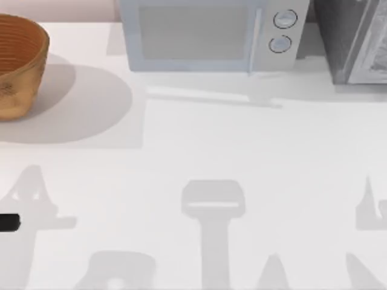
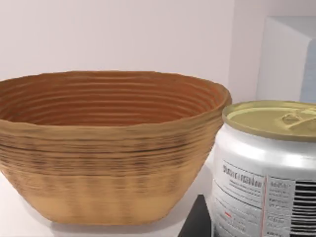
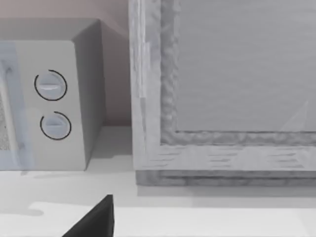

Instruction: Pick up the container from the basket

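The basket (image 1: 17, 63) is a round brown-orange woven bowl at the table's far left rear; its ribbed inside (image 2: 108, 106) holds nothing. The container (image 2: 269, 168) is in my left gripper, outside the basket and in front of it. It is a short can with a white printed label, a barcode and a yellowish-tan top. A dark finger (image 2: 195, 222) of my left gripper rests against its side, and the gripper looks shut on the can. A black piece of my left gripper (image 1: 8, 222) sits at the table's left edge, toward the front. A dark part of my right gripper (image 3: 94, 219) shows at the bottom of my right wrist view.
A white microwave (image 1: 208, 33) with two round knobs (image 3: 51, 85) stands at the back centre. A grey framed box (image 1: 357, 39) stands at the back right, close in front of my right wrist camera. Shadows of the arms lie across the white tabletop (image 1: 242, 151).
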{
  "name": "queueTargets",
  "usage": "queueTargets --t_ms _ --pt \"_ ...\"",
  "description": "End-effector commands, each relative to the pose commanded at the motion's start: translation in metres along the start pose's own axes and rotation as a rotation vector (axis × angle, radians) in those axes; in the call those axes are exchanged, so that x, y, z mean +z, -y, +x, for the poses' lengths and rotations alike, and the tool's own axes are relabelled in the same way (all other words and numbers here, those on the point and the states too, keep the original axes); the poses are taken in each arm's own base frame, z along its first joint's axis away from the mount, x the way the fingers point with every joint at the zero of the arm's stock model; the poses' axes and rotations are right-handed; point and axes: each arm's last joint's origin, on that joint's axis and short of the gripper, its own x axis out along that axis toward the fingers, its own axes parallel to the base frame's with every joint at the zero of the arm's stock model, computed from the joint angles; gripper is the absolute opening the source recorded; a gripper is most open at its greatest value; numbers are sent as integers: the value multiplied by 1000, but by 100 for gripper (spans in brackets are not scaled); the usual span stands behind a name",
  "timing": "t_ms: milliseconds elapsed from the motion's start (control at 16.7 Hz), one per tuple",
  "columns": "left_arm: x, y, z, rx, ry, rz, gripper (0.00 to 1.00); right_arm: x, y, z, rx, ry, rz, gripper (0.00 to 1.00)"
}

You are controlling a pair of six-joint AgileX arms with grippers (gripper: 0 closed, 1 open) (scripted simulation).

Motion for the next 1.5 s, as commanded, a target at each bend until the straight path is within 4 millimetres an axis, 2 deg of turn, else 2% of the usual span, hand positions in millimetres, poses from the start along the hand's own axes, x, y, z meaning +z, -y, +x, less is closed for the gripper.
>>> queueTargets --t_ms 300,660,1080,1500 --pt "4 0 1 -8 5 1 0 0 0 0 0 0 0 100" --pt "49 7 14 -163 95 -7 0 0 0 0 0 0 0 100" --pt "95 20 55 -402 171 3 0 0 0 0 0 0 0 100" --pt "117 34 108 -616 228 30 0 0 0 0 0 0 0 100"
